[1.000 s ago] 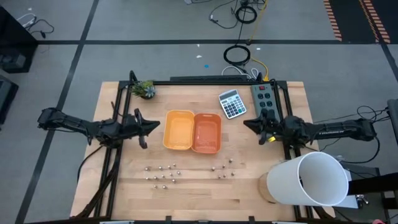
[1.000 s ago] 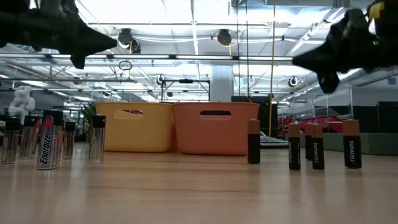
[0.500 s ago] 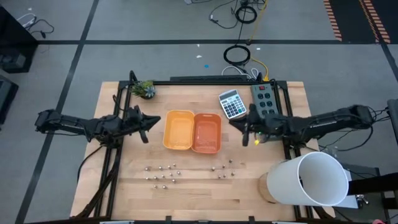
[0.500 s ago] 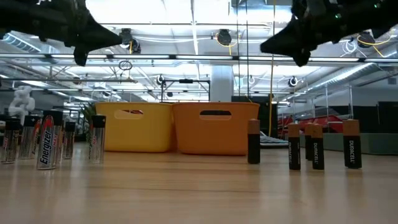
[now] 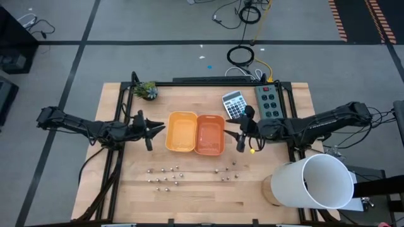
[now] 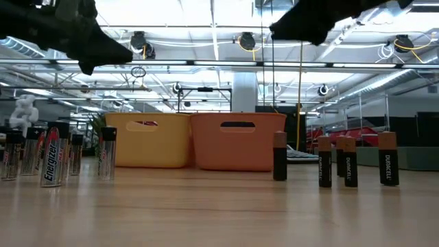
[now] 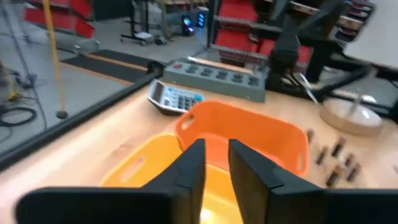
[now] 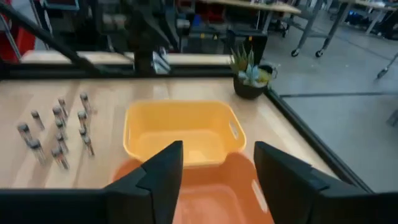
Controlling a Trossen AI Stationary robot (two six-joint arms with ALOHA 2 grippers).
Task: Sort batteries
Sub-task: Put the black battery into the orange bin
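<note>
While ungripped, batteries [image 6: 346, 161] stand upright, axes vertical.

Bare table [image 5: 202, 195] lies before the batteries [image 5: 165, 177] (trays [image 5: 196, 133] block behind).

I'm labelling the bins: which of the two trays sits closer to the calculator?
The darker orange tray, the right-hand one of the pair seen from above. The calculator lies just beyond its far right corner, while the yellower tray sits on its other side, farther off.
</note>
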